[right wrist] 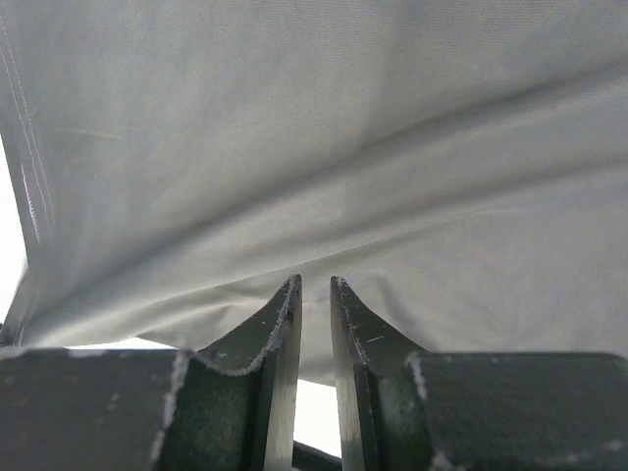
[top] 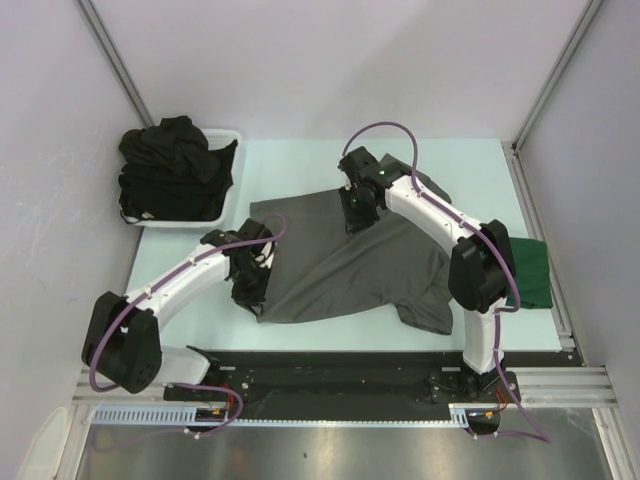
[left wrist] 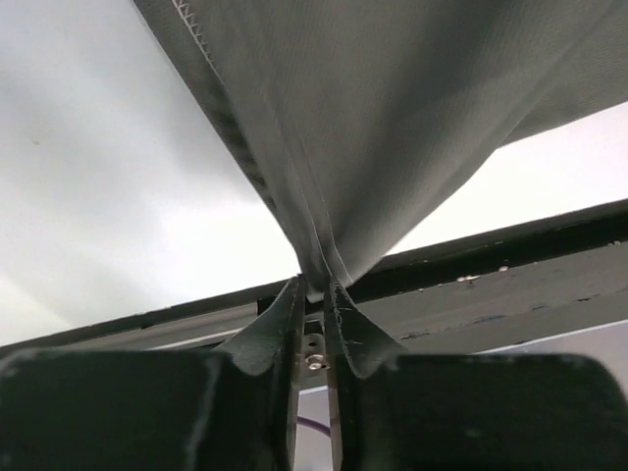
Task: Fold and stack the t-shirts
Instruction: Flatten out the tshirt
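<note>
Evidently early: a dark green t-shirt (top: 532, 272) lies, seemingly folded, at the right. The grey t-shirt (top: 350, 265) is spread mid-table, its hem clamped by the left gripper (left wrist: 314, 287). The right gripper (right wrist: 314, 287) is not holding it. Black t-shirts (top: 170, 165) are heaped in the basket (top: 180, 224).

The charcoal grey cloth t-shirt (top: 340, 270) is soft and matt, with a double-stitched hem and loose creases. The heap of black cloth shirts (top: 170, 165) looks equally matt, lying in a smooth white plastic basket (top: 180, 225). The folded dark green cloth shirt (top: 535, 270) is matt too. The pale mint desk (top: 300, 165) is smooth with a faint sheen. The left end effector (left wrist: 314, 287) has dark matt fingers (left wrist: 270, 329), scuffed pale along their edges.
</note>
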You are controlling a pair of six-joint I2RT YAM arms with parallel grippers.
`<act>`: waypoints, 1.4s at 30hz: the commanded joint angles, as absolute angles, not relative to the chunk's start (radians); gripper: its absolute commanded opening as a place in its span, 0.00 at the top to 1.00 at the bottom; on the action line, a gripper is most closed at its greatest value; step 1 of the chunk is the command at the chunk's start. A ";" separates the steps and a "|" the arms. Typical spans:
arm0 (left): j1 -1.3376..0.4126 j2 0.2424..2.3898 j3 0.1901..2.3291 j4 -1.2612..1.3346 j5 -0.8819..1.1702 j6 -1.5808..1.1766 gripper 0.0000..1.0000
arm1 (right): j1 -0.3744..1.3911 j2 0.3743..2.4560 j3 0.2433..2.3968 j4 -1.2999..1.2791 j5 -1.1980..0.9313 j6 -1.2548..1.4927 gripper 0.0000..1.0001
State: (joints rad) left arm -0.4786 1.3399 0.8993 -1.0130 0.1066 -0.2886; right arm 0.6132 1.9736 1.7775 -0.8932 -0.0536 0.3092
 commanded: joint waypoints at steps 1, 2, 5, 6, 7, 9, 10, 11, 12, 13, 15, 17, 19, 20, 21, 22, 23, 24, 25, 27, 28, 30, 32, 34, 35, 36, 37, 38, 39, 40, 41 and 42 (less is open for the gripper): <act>-0.488 1.348 0.923 -1.026 0.068 -0.310 0.78 | 0.606 1.950 1.795 -0.900 -0.057 0.293 0.77; -0.486 1.351 0.936 -1.023 0.055 -0.314 0.76 | 0.604 1.948 1.796 -0.902 -0.057 0.293 0.77; -0.486 1.361 0.981 -1.020 0.031 -0.318 0.75 | 0.601 1.944 1.795 -0.907 -0.058 0.287 0.77; -0.488 1.367 0.995 -1.017 0.015 -0.321 0.75 | 0.600 1.941 1.793 -0.908 -0.058 0.285 0.77; -0.486 1.371 1.026 -1.009 0.011 -0.322 0.74 | 0.598 1.937 1.792 -0.913 -0.055 0.284 0.78; -0.486 1.393 1.060 -1.005 0.009 -0.325 0.74 | 0.592 1.933 1.792 -0.920 -0.054 0.278 0.77; -0.488 1.403 1.078 -0.991 0.012 -0.325 0.74 | 0.594 1.930 1.789 -0.926 -0.049 0.276 0.77; -0.486 1.413 1.107 -0.983 0.015 -0.328 0.74 | 0.591 1.924 1.786 -0.927 -0.046 0.269 0.77; -0.488 1.423 1.121 -0.976 0.026 -0.331 0.75 | 0.589 1.921 1.783 -0.937 -0.046 0.267 0.78; -0.488 1.449 1.133 -0.959 0.035 -0.333 0.74 | 0.584 1.921 1.782 -0.946 -0.043 0.262 0.78; -0.489 1.476 1.161 -0.942 0.055 -0.344 0.75 | 0.580 1.908 1.778 -0.971 -0.032 0.258 0.78; -0.498 1.511 1.167 -0.910 0.069 -0.353 0.76 | 0.578 1.882 1.763 -0.980 -0.008 0.255 0.78; -0.511 1.540 1.163 -0.885 0.068 -0.359 0.77 | 0.575 1.852 1.727 -0.991 0.044 0.258 0.79; -0.515 1.546 1.161 -0.878 0.067 -0.362 0.77 | 0.575 1.833 1.715 -0.991 0.067 0.262 0.78; -0.518 1.546 1.158 -0.865 0.064 -0.362 0.78 | 0.575 1.786 1.680 -0.991 0.101 0.267 0.78; -0.525 1.533 1.152 -0.855 0.060 -0.368 0.77 | 0.575 1.763 1.663 -0.992 0.118 0.275 0.77; -0.529 1.520 1.147 -0.842 0.058 -0.368 0.76 | 0.575 1.731 1.639 -0.991 0.133 0.282 0.76; -0.532 1.497 1.141 -0.816 0.055 -0.373 0.76 | 0.575 1.674 1.617 -0.992 0.150 0.296 0.75; -0.538 1.477 1.129 -0.804 0.055 -0.379 0.74 | 0.572 1.640 1.570 -0.994 0.161 0.304 0.75; -0.541 1.387 1.118 -0.758 0.054 -0.380 0.73 | 0.574 1.538 1.517 -0.997 0.202 0.331 0.74; -0.541 1.356 1.112 -0.744 0.048 -0.387 0.71 | 0.574 1.505 1.461 -0.999 0.224 0.340 0.74; -0.541 1.263 1.112 -0.720 0.003 -0.390 0.65 | 0.581 1.433 1.408 -1.012 0.320 0.365 0.75; -0.541 1.212 1.138 -0.727 -0.059 -0.393 0.51 | 0.618 1.326 1.353 -1.029 0.485 0.380 0.75; -0.543 1.192 1.164 -0.739 -0.080 -0.377 0.50 | 0.644 1.217 1.330 -1.026 0.581 0.384 0.73; -0.543 1.183 1.170 -0.741 -0.095 -0.371 0.50 | 0.650 1.186 1.306 -0.988 0.621 0.373 0.66; -0.543 1.148 1.172 -0.729 -0.098 -0.376 0.47 | 0.652 1.157 1.295 -0.964 0.627 0.353 0.63; -0.543 1.131 1.166 -0.709 -0.094 -0.376 0.46 | 0.652 1.113 1.284 -0.938 0.632 0.315 0.61; -0.545 1.111 1.172 -0.695 -0.089 -0.377 0.45 | 0.652 1.100 1.279 -0.887 0.637 0.293 0.56; -0.543 1.076 1.180 -0.663 -0.068 -0.377 0.42 | 0.652 1.092 1.281 -0.870 0.638 0.278 0.55; -0.543 1.059 1.193 -0.641 -0.061 -0.380 0.34 | 0.652 1.091 1.284 -0.853 0.644 0.266 0.54; -0.543 1.045 1.206 -0.623 -0.060 -0.380 0.25 | 0.652 1.101 1.288 -0.839 0.664 0.259 0.32; -0.543 1.037 1.222 -0.597 -0.060 -0.379 0.15 | 0.652 1.109 1.304 -0.833 0.669 0.258 0.27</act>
State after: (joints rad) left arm -0.5377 1.1061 1.1450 -0.7166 -0.0536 -0.3737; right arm 0.6491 1.0904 1.2888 -0.9466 0.5537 0.3073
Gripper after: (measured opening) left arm 0.707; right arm 0.597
